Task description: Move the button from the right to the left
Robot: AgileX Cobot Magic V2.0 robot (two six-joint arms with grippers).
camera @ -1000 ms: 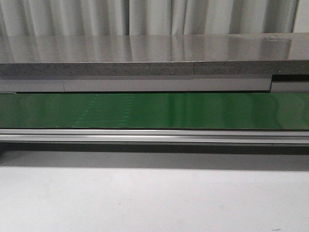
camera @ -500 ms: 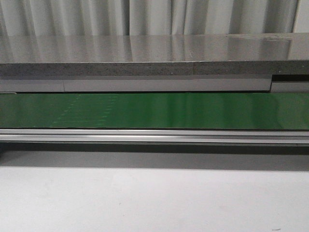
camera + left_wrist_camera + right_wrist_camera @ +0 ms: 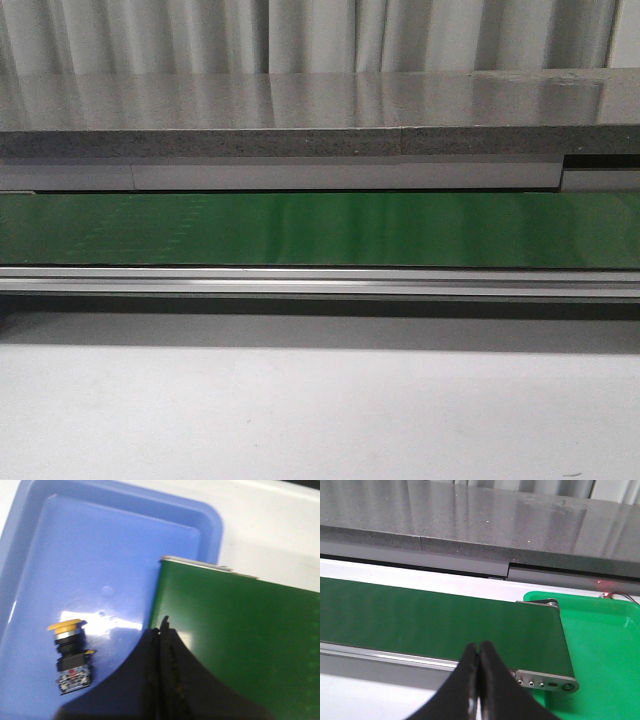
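The button [image 3: 71, 655], a yellow cap on a black boxy body, lies on its side in the blue tray [image 3: 120, 555] in the left wrist view. My left gripper [image 3: 160, 625] is shut and empty, over the edge where the green belt [image 3: 240, 630] meets the tray, beside the button and apart from it. My right gripper [image 3: 479, 650] is shut and empty above the near rail of the belt [image 3: 435, 617], close to its end. Neither gripper nor the button shows in the front view, only the bare belt [image 3: 320, 228].
A green tray [image 3: 600, 645] sits under the belt's end roller in the right wrist view. A grey stone shelf [image 3: 300, 110] runs behind the belt. An aluminium rail [image 3: 320, 282] borders the belt's near side, with white table [image 3: 320, 410] in front.
A faint dotted seam on the belt has shifted leftward across the front view. Nothing else in that view has changed.
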